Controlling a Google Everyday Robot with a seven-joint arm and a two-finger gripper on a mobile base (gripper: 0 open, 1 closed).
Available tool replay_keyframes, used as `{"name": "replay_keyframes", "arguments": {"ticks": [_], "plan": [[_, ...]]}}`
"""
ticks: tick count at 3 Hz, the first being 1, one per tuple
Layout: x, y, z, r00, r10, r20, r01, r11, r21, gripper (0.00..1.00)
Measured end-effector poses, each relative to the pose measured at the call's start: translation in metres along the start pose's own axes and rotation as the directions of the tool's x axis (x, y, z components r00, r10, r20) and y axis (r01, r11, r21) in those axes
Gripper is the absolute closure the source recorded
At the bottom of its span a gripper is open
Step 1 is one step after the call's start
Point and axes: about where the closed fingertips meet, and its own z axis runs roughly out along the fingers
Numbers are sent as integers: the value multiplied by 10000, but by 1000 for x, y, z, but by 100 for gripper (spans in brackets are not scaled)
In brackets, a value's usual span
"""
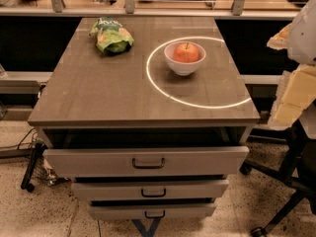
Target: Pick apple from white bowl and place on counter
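Note:
The red-orange apple [186,53] with a short stem sits inside the white bowl [184,67]. The bowl stands on the grey-brown wood-grain counter [113,93], in the upper left part of a glowing white ring [163,90]. My arm [296,95], white and pale yellow, hangs along the right edge of the view, beyond the counter's right side. My gripper [282,37] is at its lower end, well right of the bowl and clear of the counter, touching nothing.
A green snack bag [112,35] lies at the counter's back left. Three handled drawers [148,162] sit below the top, each pulled slightly out. A black chair base [289,181] stands at the right. A shelf rail [148,9] runs behind.

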Motion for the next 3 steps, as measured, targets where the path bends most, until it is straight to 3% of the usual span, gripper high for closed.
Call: {"name": "replay_keyframes", "arguments": {"ticks": [1, 2, 3], "plan": [[0, 0, 0, 10000, 0, 1, 0, 10000, 2, 0], [-14, -23, 13, 9992, -100, 374, 93, 9998, 191, 0], [-41, -66, 33, 9943, -235, 1038, 179, 9983, 550, 0]]}}
